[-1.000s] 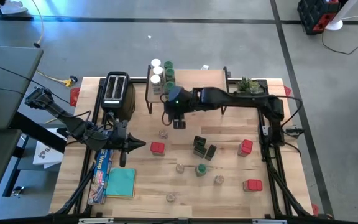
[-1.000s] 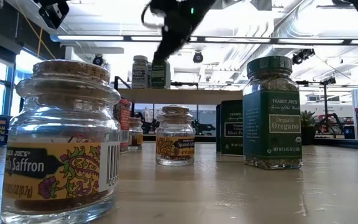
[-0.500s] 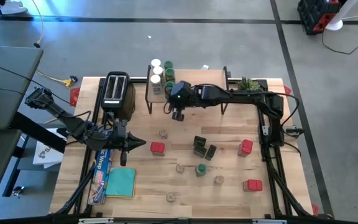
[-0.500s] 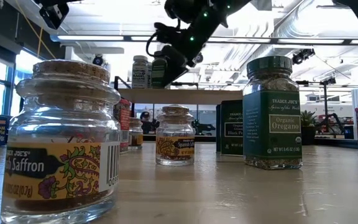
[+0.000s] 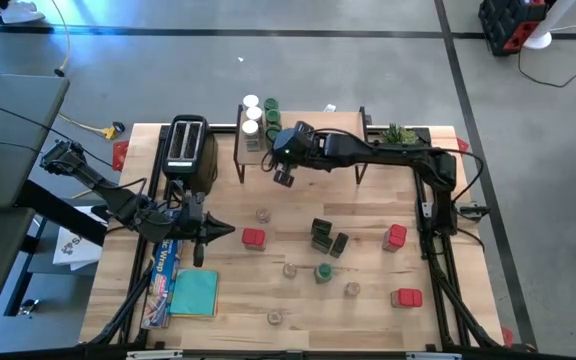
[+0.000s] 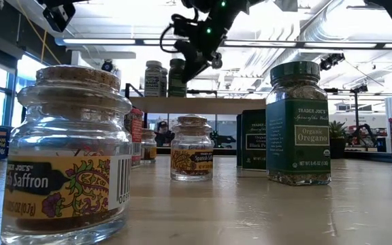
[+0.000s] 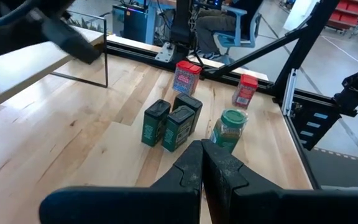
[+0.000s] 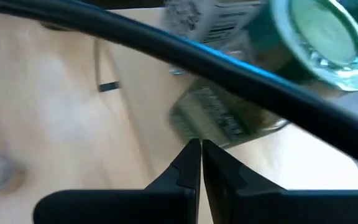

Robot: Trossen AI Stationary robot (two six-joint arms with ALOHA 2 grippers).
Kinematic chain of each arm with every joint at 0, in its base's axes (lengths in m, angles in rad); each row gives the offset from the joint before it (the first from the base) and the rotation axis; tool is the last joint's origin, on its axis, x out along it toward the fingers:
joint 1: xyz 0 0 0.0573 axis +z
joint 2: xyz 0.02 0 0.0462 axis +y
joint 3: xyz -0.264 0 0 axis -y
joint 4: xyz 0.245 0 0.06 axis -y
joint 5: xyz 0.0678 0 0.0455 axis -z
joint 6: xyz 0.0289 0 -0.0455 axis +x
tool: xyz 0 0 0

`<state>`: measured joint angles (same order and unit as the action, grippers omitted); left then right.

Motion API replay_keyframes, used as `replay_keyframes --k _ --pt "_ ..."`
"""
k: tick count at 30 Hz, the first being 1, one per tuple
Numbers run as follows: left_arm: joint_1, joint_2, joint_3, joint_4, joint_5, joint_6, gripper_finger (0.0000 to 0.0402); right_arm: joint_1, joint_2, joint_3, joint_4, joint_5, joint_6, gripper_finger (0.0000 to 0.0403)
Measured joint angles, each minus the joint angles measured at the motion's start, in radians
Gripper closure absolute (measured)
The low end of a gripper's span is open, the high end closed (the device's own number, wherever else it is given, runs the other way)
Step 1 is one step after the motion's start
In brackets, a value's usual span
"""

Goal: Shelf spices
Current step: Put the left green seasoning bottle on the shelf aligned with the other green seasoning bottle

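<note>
The shelf stands at the table's far edge, with several white-lidded and green-lidded spice jars upright on its left end. More spices stand on the table: red tins, black boxes, a green-lidded jar and small clear jars. My right gripper hangs shut and empty just in front of the shelf's left end, near those jars. My left gripper waits shut and empty over the table's left part, pointing toward the black boxes.
A black toaster stands left of the shelf. A long blue plastic wrap box and a teal cloth lie at the near left. A small plant sits at the far right. In the low view a saffron jar stands close to the near edge.
My right gripper has moved a little toward the table's far edge, closer to the shelf's left end, and its wrist has rolled. The jars on the shelf stand as before.
</note>
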<state>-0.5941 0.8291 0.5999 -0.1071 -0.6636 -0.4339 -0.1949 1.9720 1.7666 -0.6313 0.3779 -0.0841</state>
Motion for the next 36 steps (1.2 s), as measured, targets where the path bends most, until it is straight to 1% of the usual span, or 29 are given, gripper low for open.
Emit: replay_keyframes --k 3,6,11,15,23,29,36 --pt "0.0 0.0 0.0 0.0 0.0 -0.001 0.0401 0.016 -0.001 0.013 -0.026 -0.049 -0.003 0.0393" --pt "0.0 0.0 0.0 0.0 0.0 -0.001 0.0401 0.014 0.002 0.006 0.013 -0.126 -0.026 0.0393" --pt "0.0 0.0 0.0 0.001 -0.001 -0.001 0.0401 -0.018 0.018 -0.013 0.139 -0.128 -0.026 0.0393" --pt "0.0 0.0 0.0 0.001 -0.001 -0.001 0.0401 -0.042 0.026 -0.014 0.197 -0.132 -0.024 0.0393" --pt "0.0 0.0 0.0 0.0 -0.001 0.0 0.0401 -0.067 0.027 -0.014 0.217 -0.134 -0.031 0.0393" --pt "0.0 0.0 0.0 0.0 -0.001 0.0 0.0401 -0.072 0.027 -0.014 0.218 -0.135 -0.078 0.0393" --pt "0.0 0.0 0.0 0.0 0.0 0.0 0.0401 -0.039 0.007 -0.014 0.195 -0.143 -0.14 0.0393"
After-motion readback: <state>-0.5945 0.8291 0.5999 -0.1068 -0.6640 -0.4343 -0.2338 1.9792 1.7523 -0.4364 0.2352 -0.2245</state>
